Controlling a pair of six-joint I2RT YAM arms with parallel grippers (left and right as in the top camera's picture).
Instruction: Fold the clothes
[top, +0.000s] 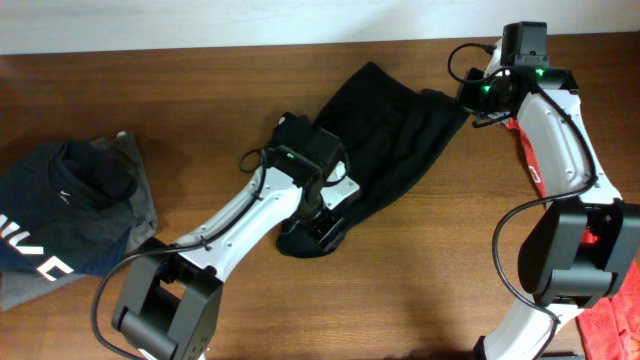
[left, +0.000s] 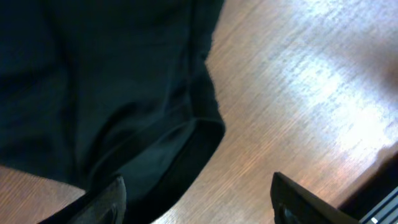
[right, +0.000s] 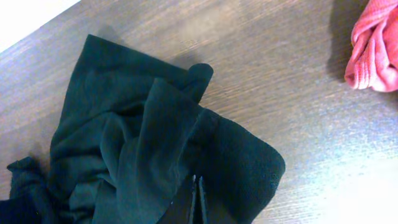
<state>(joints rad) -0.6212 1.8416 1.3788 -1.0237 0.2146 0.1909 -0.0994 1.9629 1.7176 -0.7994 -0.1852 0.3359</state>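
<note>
The clothes in hand are one plain black garment lying crumpled on the wooden table, running from the centre up toward the back right. My left gripper hovers over its lower end, open. In the left wrist view one finger sits over the black fabric and the other over bare wood, with the hem between them. My right gripper is at the garment's upper right corner. Its fingertips are pressed together, and folds of the black cloth run up to them.
A heap of other clothes, navy with white lettering over grey, lies at the table's left edge. Red cloth sits at the right front, and a pink-red piece lies near the right arm. The table's back edge meets a white wall.
</note>
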